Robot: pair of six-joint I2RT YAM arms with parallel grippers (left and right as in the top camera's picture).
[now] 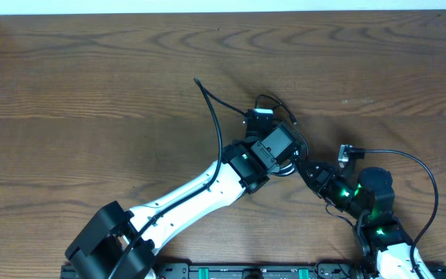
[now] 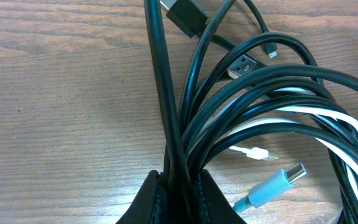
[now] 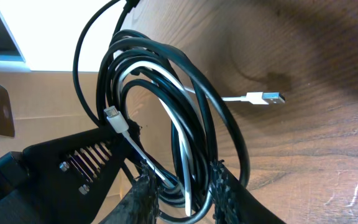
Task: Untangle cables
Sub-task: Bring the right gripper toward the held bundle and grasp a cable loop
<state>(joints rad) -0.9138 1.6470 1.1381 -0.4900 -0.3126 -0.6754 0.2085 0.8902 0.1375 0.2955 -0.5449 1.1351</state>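
A brown wood-grain table point(image 1: 91, 62) lies under both arms. The cables point(image 2: 278, 81) hang as one coiled bundle between the two grippers. They look like thin, light, limp cords, smooth-skinned and likely to slide, with plug ends that could snag. The left gripper point(image 2: 182, 186) is clamped on a few black strands rising from its jaws. The right gripper point(image 3: 185, 193) straddles several loops, the white strand point(image 3: 182, 180) among them — whether it pinches them I cannot tell. A single cord near its plug seems a better hold than a whole loop.
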